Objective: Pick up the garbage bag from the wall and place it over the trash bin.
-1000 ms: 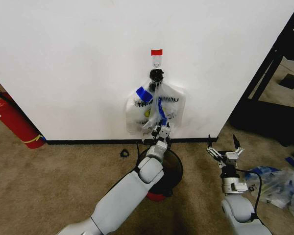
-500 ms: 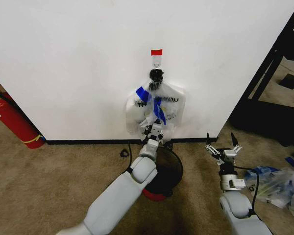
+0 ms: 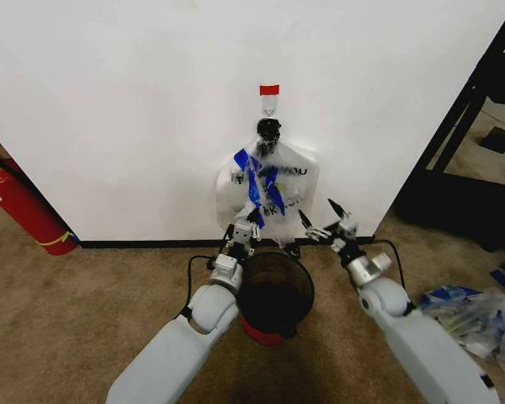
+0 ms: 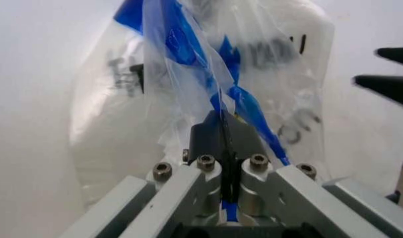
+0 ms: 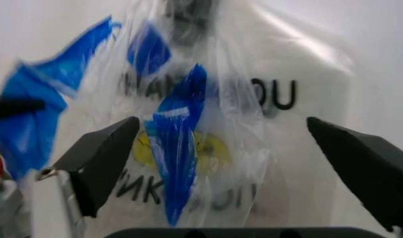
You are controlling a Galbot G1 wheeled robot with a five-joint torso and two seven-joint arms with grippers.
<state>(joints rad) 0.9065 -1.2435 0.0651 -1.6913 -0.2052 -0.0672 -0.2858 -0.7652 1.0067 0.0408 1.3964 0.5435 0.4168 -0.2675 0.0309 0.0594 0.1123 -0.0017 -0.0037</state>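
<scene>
I see my left gripper [image 3: 245,225] clamped on the lower edge of the garbage bag [image 3: 257,181], which hangs from the hook [image 3: 269,103] on the wall [image 3: 135,109] in front of the white "THANK YOU" bag [image 3: 299,181]. My right gripper [image 3: 323,220] is spread wide just beside it, above the trash bin [image 3: 274,296] on the floor.

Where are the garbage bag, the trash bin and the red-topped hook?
garbage bag [image 3: 254,181], head view, on its blue tape patch.
trash bin [image 3: 275,290], head view, on its dark inside.
red-topped hook [image 3: 269,90], head view, on its red top.
</scene>
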